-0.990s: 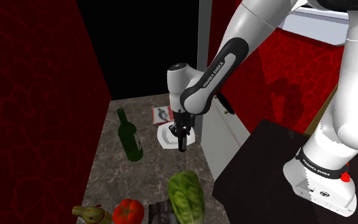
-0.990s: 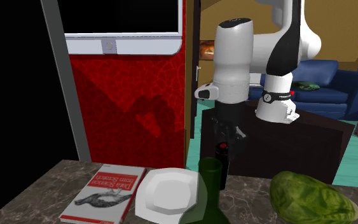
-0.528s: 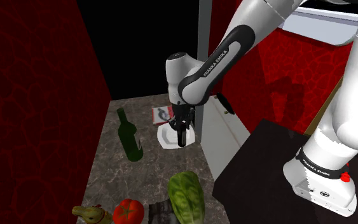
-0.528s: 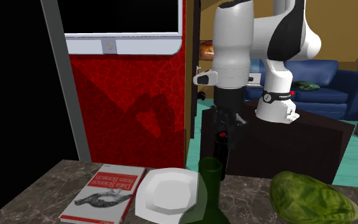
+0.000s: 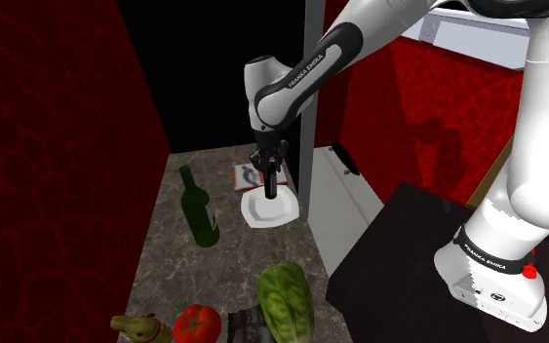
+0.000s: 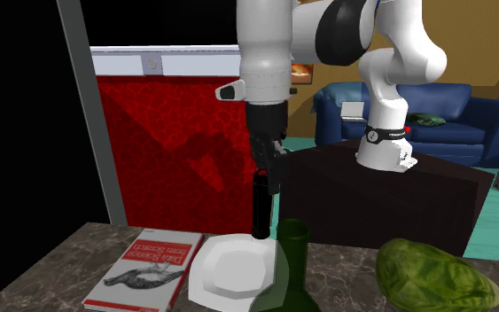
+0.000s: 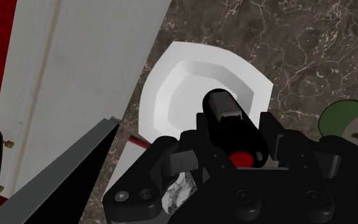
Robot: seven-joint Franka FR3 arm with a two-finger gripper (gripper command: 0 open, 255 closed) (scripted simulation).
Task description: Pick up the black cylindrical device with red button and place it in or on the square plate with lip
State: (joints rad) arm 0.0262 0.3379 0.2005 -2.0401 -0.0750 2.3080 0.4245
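Above the white plate [image 5: 254,213], the gripper [image 5: 271,173] clasps the black device [image 5: 272,188] upright by its red-buttoned top. Whether its lower end touches the plate is unclear. A green bottle [image 6: 288,276], cut off below, hides the plate's corner.

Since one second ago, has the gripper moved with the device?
Yes. In the shoulder view the gripper, holding the device, has gone up and left, from the right edge of the plate to above it.

shoulder: high beside stand [image 5: 399,244], looking down along countertop [image 5: 165,263]
second exterior: low at opposite edge, facing arm [image 6: 265,53]
wrist: close above plate [image 7: 184,89]
shared: plate
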